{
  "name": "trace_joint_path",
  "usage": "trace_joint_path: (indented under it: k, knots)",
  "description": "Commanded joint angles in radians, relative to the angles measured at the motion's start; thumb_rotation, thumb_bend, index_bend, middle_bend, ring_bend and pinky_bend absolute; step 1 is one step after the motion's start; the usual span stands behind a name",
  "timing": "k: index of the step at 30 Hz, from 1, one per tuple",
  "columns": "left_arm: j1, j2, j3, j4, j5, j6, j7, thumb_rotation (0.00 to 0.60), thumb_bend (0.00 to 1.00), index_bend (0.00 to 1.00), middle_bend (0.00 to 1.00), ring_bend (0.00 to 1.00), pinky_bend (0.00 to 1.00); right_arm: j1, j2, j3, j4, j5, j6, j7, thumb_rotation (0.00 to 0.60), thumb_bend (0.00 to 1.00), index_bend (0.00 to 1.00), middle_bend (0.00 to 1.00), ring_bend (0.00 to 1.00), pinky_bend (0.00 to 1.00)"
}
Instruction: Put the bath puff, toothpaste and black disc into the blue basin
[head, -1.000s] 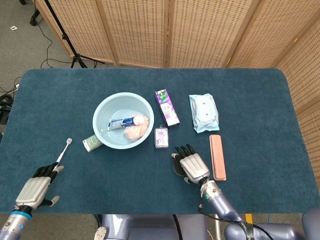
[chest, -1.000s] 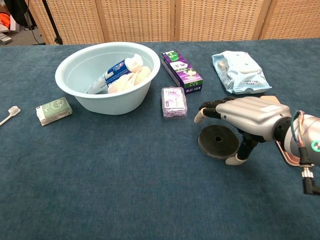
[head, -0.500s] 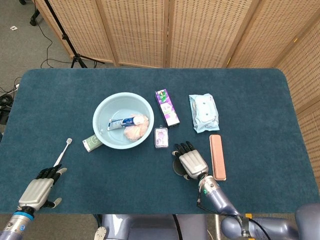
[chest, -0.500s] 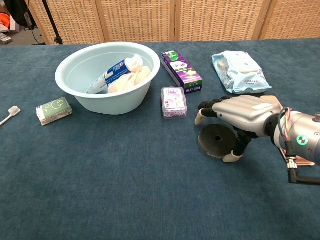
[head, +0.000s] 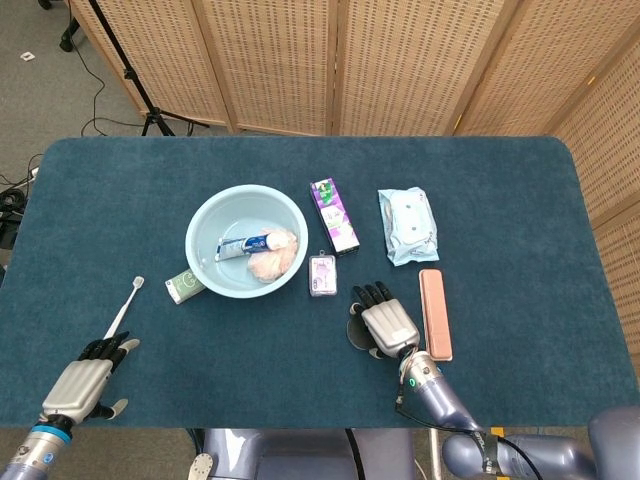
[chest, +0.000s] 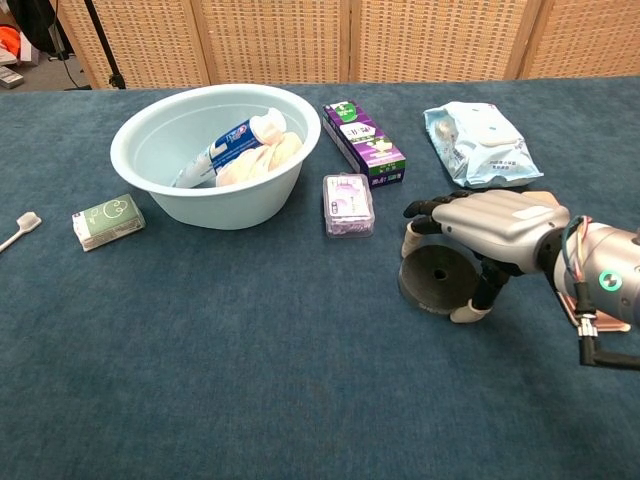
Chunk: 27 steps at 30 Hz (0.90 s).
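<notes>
The blue basin (head: 203, 222) (chest: 131, 151) stands left of centre. Inside it lie the toothpaste (head: 240, 246) (chest: 226, 150) and the peach bath puff (head: 276, 256) (chest: 266, 157). The black disc (head: 355, 329) (chest: 436, 278) is on the cloth to the basin's right, tilted a little. My right hand (head: 386, 325) (chest: 492, 224) arches over it and grips it, fingers on its far left edge and thumb on its near right edge. My left hand (head: 86, 378) rests near the front left edge with nothing in it, fingers stretched out; only the head view shows it.
A toothbrush (head: 125, 305) (chest: 18, 230) and a green soap box (head: 184, 286) (chest: 108, 221) lie left of the basin. A purple box (head: 334, 215) (chest: 363, 140), a small clear case (head: 322, 275) (chest: 348, 204), a wipes pack (head: 408, 226) (chest: 480, 145) and a pink case (head: 435, 313) surround the right hand.
My right hand has closed tighter around the black disc, which has tipped up slightly. My left hand has drawn back toward the table's front edge.
</notes>
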Motion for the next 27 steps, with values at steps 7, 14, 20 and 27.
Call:
trace_joint_path:
  k: [7,14,20,27]
  knots:
    - [-0.001,-0.001,0.004,0.000,0.005,-0.003,-0.002,0.600,0.28,0.00,0.00,0.00,0.00,0.003,0.002,0.010,0.002,0.023,0.016,-0.001,0.600,0.26,0.42,0.07,0.05,0.02]
    - [-0.002,-0.002,0.005,0.001,0.005,-0.005,-0.005,0.600,0.28,0.00,0.00,0.00,0.00,0.007,0.015,0.015,-0.010,0.024,0.038,-0.014,0.600,0.26,0.43,0.08,0.05,0.02]
    - [-0.001,0.003,0.005,-0.002,0.011,0.002,-0.012,0.600,0.28,0.00,0.00,0.00,0.00,0.020,0.051,0.041,-0.067,0.028,0.074,-0.048,0.600,0.26,0.44,0.08,0.05,0.02]
    - [0.001,0.009,0.003,-0.002,0.013,0.006,-0.022,0.600,0.28,0.00,0.00,0.00,0.00,0.042,0.081,0.069,-0.124,0.045,0.102,-0.095,0.600,0.26,0.43,0.08,0.05,0.02]
